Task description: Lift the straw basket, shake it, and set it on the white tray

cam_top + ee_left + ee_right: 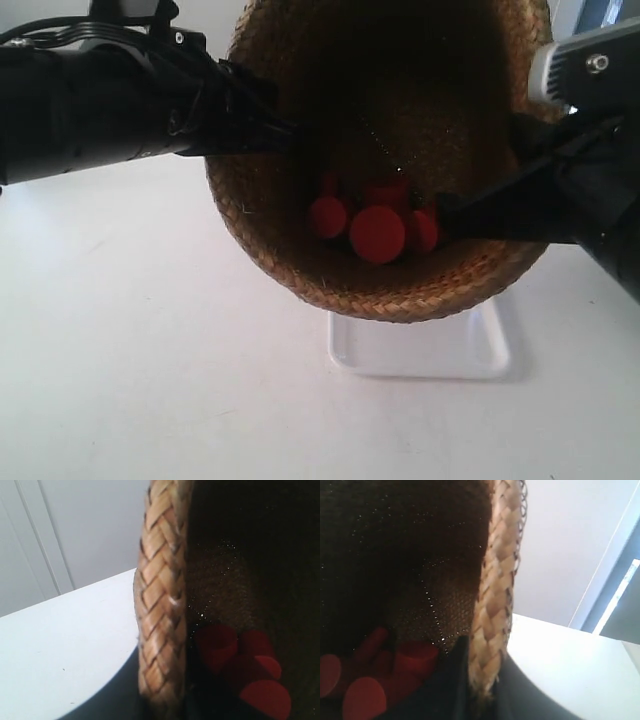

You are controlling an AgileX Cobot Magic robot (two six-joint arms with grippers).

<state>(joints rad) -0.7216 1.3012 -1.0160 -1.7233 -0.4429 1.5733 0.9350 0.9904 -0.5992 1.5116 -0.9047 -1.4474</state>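
Two grips — we see left fingers (112, 700) and right fingers (454, 677) clamped on opposite rims of the straw basket (400, 290), held tilted above the white tray (420, 355), red pieces (377, 233) inside.

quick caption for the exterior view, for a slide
Tilted straw basket gripped at both rim sides, red pieces inside, white tray beneath.

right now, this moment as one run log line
straw basket: raised, tilted, red pieces inside | left gripper: shut on straw basket | right gripper: shut on straw basket | white tray: basket not on it
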